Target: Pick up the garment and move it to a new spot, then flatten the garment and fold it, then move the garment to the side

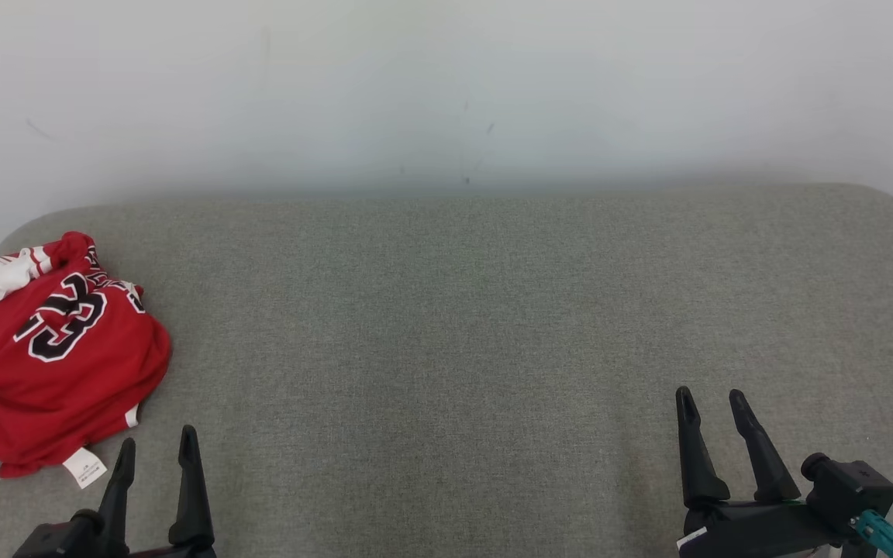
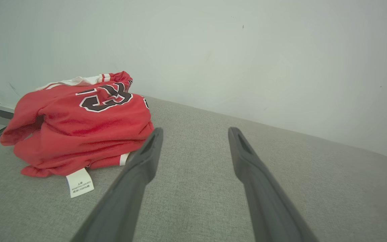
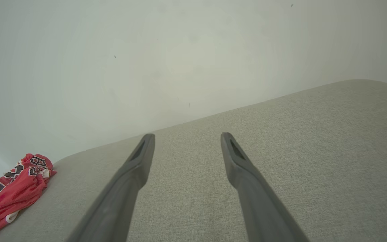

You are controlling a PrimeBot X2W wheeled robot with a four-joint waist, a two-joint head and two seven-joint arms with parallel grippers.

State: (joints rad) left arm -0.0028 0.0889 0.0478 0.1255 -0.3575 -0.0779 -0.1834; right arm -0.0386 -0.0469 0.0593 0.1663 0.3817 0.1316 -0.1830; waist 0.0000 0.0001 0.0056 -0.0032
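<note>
The grey fabric-covered desk (image 1: 446, 325) runs up against a plain white wall (image 1: 446, 93) along its far edge, and its far corners are rounded. Nearly all of its surface from the middle to the right lies bare, giving broad room across the centre and right side. The red jersey (image 1: 59, 364) with a black, white-edged number lies crumpled at the left end of the desk, its bunched cloth reaching the left edge. A white care label (image 1: 84, 467) sticks out from its near hem, flat on the fabric.

The left gripper (image 1: 157, 439) hovers just beside the jersey's near right corner, fingers spread wide and holding nothing; in the left wrist view its left finger (image 2: 146, 158) sits close to the hem without clearly touching it. The right gripper (image 1: 710, 394) is well apart from the jersey, over the bare right side, fingers likewise spread and holding nothing.
</note>
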